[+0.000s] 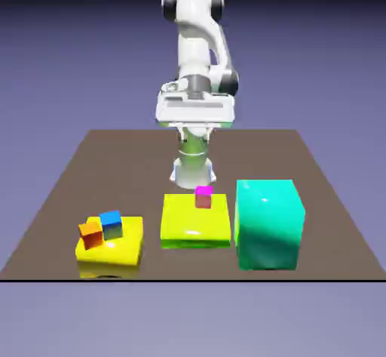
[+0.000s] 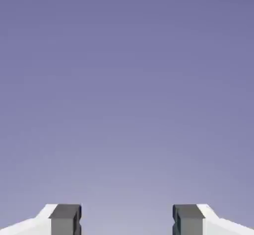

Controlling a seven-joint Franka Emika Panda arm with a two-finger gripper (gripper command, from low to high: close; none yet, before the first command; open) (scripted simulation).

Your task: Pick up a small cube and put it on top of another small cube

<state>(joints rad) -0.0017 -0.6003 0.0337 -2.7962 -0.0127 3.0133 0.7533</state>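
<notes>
The small cube of the task does not show in either view. My gripper [image 1: 194,114] hangs high above the far part of the table, well behind and above all the blocks. In the hand view the gripper [image 2: 127,221] is open. Its two grey fingertips [image 2: 65,219] stand far apart with only the blue-violet backdrop between them. A magenta cube with a brownish side [image 1: 203,196] sits on the back edge of a yellow-green slab [image 1: 193,223] in the middle.
A big teal block [image 1: 269,224] stands to the exterior view's right of the slab. On the left, an orange cube [image 1: 91,234] and a blue cube [image 1: 111,224] rest on a yellow slab [image 1: 121,251]. The brown table's front edge [image 1: 193,279] runs just below the blocks.
</notes>
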